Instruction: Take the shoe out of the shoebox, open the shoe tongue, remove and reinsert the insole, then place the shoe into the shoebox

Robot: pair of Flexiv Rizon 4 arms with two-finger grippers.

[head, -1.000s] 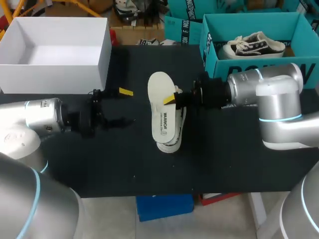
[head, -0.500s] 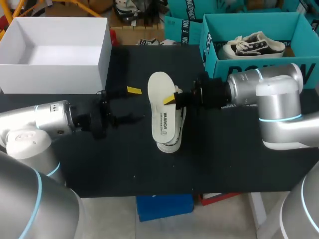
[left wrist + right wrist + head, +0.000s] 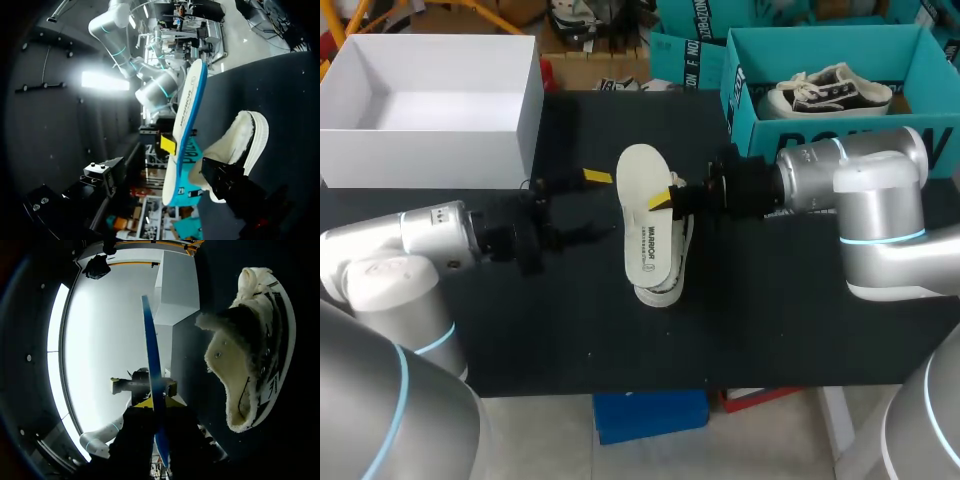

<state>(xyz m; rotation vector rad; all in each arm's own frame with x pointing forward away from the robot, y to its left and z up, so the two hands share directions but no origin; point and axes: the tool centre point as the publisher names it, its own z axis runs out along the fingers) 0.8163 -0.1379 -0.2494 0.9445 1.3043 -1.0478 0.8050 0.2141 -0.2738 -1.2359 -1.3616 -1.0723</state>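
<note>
Shoe (image 3: 658, 292) upright on the table (image 3: 800, 330); just above it the insole (image 3: 642, 225), probably light and bendy, is pinched at one long edge by the right gripper (image 3: 665, 196). Left gripper (image 3: 602, 204), fingers spread, beside the shoe; the insole's free edge suits it.

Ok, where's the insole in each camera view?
Head view: the insole stands mid-table, pinched by the right claw.
Left wrist view: edge-on, blue underside showing, beside the shoe.
Right wrist view: a thin blue edge between the claw's fingers.
Shared landmark: the white shoe next to it.
</note>
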